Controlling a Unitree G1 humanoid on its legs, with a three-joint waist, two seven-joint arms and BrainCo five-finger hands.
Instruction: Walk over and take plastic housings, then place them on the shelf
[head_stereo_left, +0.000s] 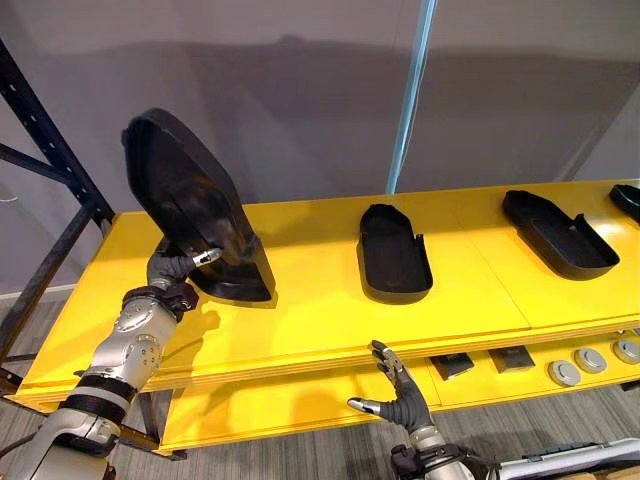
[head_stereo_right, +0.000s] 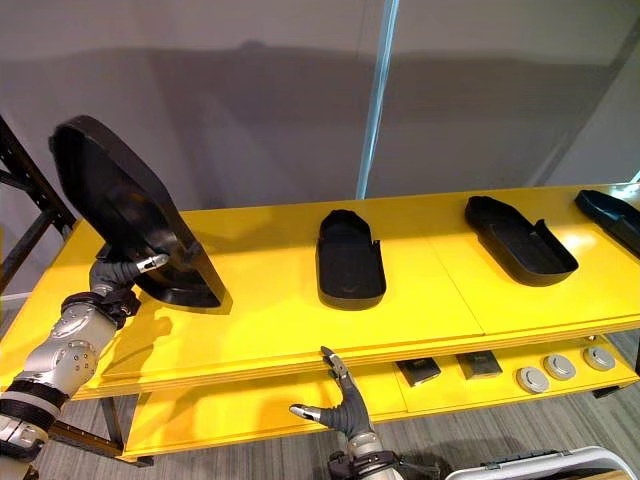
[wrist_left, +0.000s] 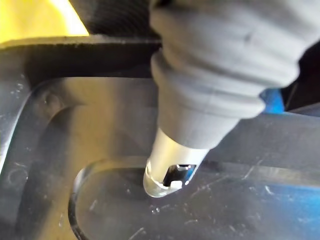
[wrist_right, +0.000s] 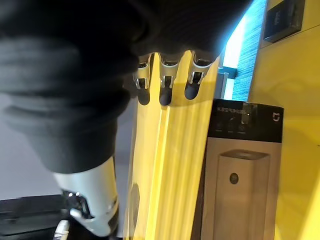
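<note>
the black housing (head_stereo_left: 185, 195) i'm after stands steeply tilted at the left end of the yellow shelf (head_stereo_left: 330, 310). its lower end seems to rest on the top board, its broad end is raised clear of the grey wall (head_stereo_left: 300, 90), and its hollow side faces me. my left hand (head_stereo_left: 180, 265) grips it low down, with the thumb (wrist_left: 167, 170) pressed into the scuffed inner face and the fingers wrapped behind the rim.

further along the top board a second housing (head_stereo_left: 393, 250) lies flat, hollow side up, near the middle. a third housing (head_stereo_left: 555, 232) lies toward the right end, well apart from it. a fourth housing (head_stereo_left: 628, 198) sits at the far right edge, cut off by the view.

my right hand (head_stereo_left: 400, 395) hangs in front of the shelf's front edge, fingers (wrist_right: 165, 92) straight and spread, holding nothing.

on the lower board (head_stereo_left: 260, 410), to the right, are two small dark squares (head_stereo_left: 452, 365) and a row of round grey discs (head_stereo_left: 590, 360). a pale blue pole (head_stereo_left: 410, 95) rises behind the shelf, and a dark frame post (head_stereo_left: 50, 150) slants at the left end. the right wrist view shows a carton (wrist_right: 240, 190) beside the yellow edge.
</note>
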